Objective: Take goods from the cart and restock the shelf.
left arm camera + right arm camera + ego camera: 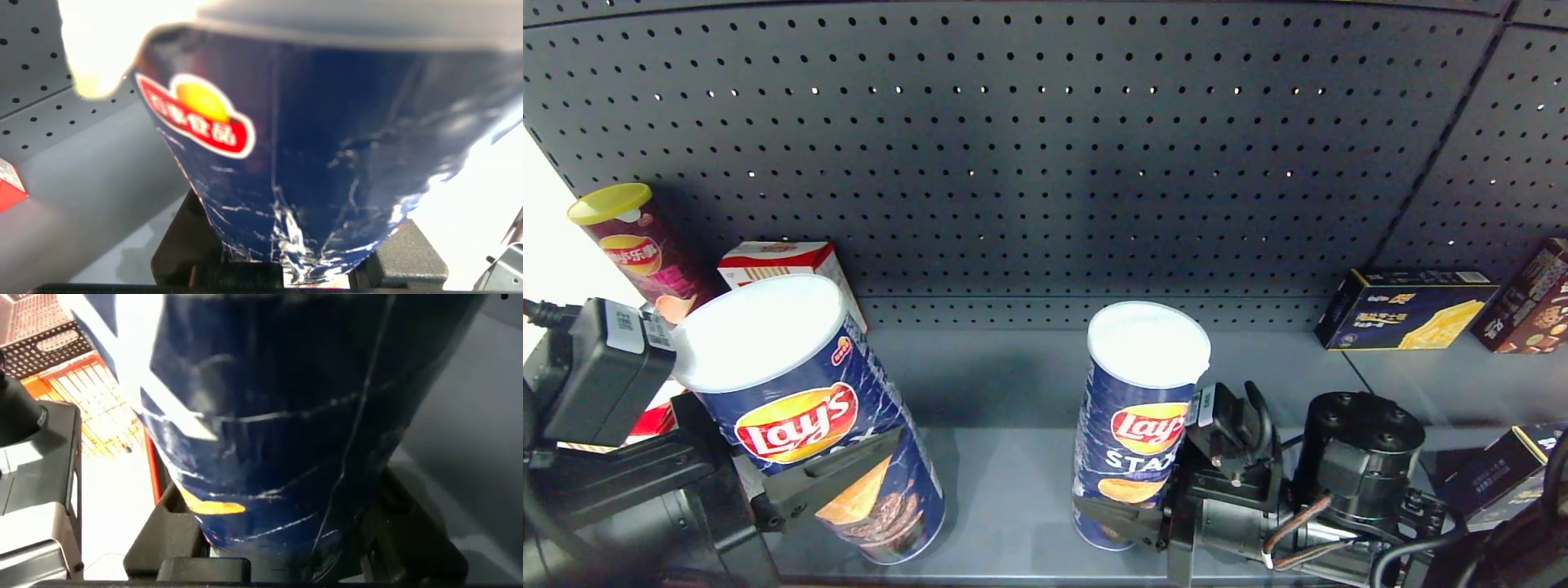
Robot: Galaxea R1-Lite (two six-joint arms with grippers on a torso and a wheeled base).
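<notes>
L pincer (827, 459) pinching tilted blue can (800, 392) at shelf (1013, 392) front-left; R pincer (1117, 513) pinching upright can (1139, 408) mid-shelf. We reckon tilted one topples if let go unlevelled, rolling off edge.

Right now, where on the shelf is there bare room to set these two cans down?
Bare shelf lies between the tilted left blue can and the upright right blue can, and along the back from the red and white box to the yellow-fronted box. Crowded: the left end by the maroon can, the right end by the brown box.
</notes>
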